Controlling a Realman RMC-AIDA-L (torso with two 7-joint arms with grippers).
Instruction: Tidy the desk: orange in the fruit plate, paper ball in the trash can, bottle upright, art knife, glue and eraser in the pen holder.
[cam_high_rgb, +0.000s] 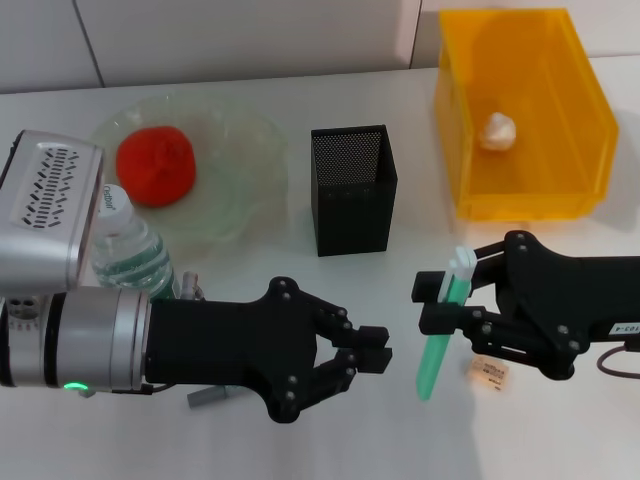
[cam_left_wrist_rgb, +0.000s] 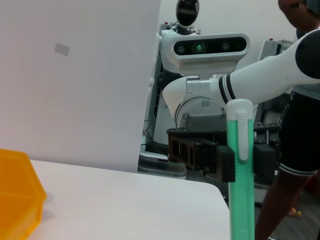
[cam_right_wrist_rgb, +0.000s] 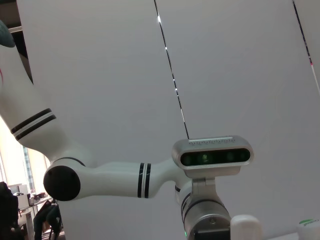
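My right gripper is shut on the glue, a bright green stick held nearly upright above the table, right of centre. The left wrist view shows the same glue close up between black fingers. The beige eraser lies on the table just under the right gripper. My left gripper is shut and holds nothing, low at the centre front. The grey art knife pokes out from under the left arm. The orange rests in the fruit plate. The paper ball lies in the trash can. The bottle stands upright, half hidden behind my left wrist.
The black mesh pen holder stands at the middle of the table, between the fruit plate and the trash can. A corner of the trash can also shows in the left wrist view. My two grippers face each other, a short gap apart.
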